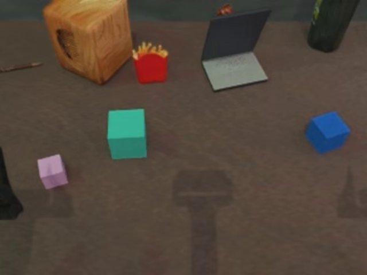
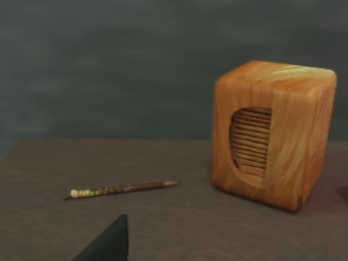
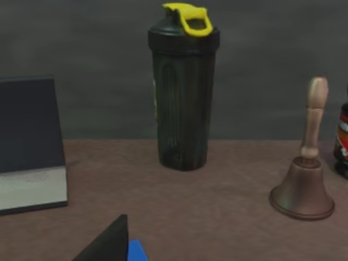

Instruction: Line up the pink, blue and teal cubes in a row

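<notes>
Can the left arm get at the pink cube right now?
Probably yes. The pink cube sits alone on the table's left side, apart from the teal cube, with nothing over or against it. The left arm shows only as a dark shape at the left edge.

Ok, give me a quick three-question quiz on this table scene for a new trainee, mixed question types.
1. True or false: the pink cube, teal cube and blue cube already touch in a row.
2. Multiple choice: which cube lies nearest the table's right side? A pink, B teal, C blue.
3. Fill in: directly left of the carton of fries stands the ____ block.

Key: 1 false, they lie well apart. 2 C. 3 wood-grain.
</notes>
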Action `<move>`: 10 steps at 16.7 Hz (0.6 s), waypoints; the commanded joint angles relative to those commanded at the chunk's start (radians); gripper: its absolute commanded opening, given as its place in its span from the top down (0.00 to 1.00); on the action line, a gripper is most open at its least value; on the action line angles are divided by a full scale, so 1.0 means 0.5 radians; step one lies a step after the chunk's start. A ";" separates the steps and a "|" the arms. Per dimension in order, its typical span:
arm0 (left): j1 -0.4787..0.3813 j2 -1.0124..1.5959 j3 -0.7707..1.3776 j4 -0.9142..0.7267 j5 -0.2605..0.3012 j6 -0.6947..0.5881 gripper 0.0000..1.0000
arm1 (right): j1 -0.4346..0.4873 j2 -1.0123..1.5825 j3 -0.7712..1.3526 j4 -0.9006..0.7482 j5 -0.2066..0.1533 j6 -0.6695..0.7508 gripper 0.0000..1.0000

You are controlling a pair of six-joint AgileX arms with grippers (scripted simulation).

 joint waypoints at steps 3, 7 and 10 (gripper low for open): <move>-0.003 0.020 0.020 -0.015 0.001 0.016 0.00 | 0.000 0.000 0.000 0.000 0.000 0.000 0.00; -0.032 0.314 0.286 -0.213 0.005 0.228 0.00 | 0.000 0.000 0.000 0.000 0.000 0.000 0.00; -0.062 0.756 0.623 -0.473 0.002 0.502 0.00 | 0.000 0.000 0.000 0.000 0.000 0.000 0.00</move>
